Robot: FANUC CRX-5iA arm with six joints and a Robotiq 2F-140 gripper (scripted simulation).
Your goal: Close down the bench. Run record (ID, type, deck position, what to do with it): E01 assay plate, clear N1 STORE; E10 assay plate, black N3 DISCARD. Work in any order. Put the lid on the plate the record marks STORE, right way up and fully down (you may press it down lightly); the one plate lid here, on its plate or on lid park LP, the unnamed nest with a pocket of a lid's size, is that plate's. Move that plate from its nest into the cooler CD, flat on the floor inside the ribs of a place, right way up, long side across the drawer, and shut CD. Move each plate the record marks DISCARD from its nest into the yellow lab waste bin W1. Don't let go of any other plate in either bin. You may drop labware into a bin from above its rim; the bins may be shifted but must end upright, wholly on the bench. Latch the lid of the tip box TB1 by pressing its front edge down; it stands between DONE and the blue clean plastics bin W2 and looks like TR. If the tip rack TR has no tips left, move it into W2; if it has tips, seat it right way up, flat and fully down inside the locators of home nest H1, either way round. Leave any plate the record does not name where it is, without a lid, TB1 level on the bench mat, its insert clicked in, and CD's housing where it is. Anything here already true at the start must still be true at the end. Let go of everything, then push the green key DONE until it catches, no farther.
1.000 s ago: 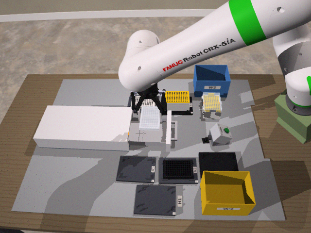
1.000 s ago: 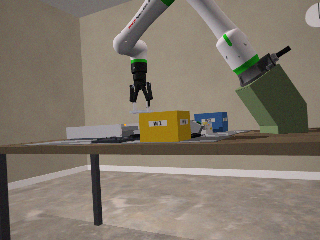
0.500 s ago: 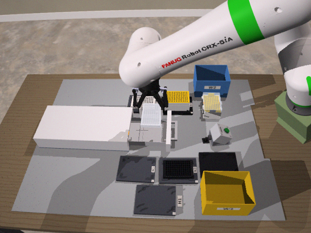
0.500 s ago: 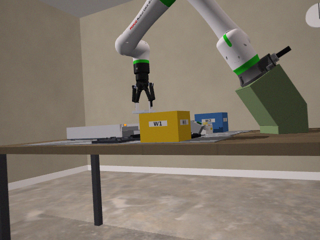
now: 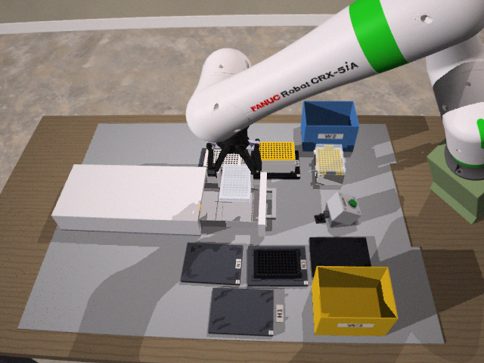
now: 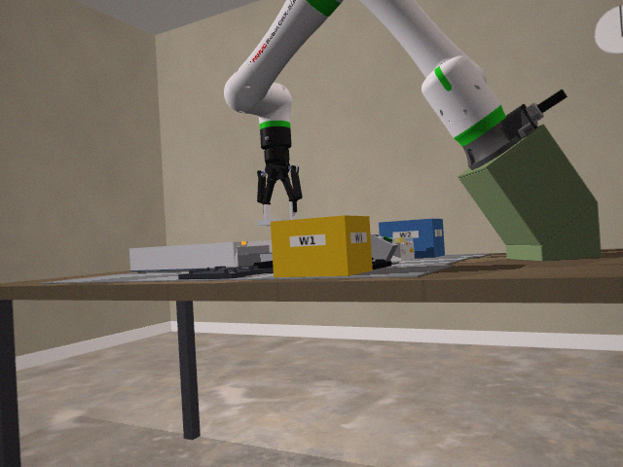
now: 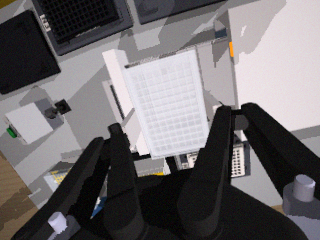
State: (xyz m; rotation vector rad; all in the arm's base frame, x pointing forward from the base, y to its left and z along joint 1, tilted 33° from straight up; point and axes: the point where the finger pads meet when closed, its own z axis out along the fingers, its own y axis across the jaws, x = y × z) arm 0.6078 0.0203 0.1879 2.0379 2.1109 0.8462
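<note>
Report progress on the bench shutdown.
Done: nest N1 stands vacated. In hand: the claw holds the clear plate above the open cooler drawer. Left: shutting the drawer, black plate into W1, tip rack, TB1, DONE.

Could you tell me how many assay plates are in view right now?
2. The clear plate is held in the end effector above the open cooler drawer; the black plate sits in its nest beside the yellow bin.
</note>
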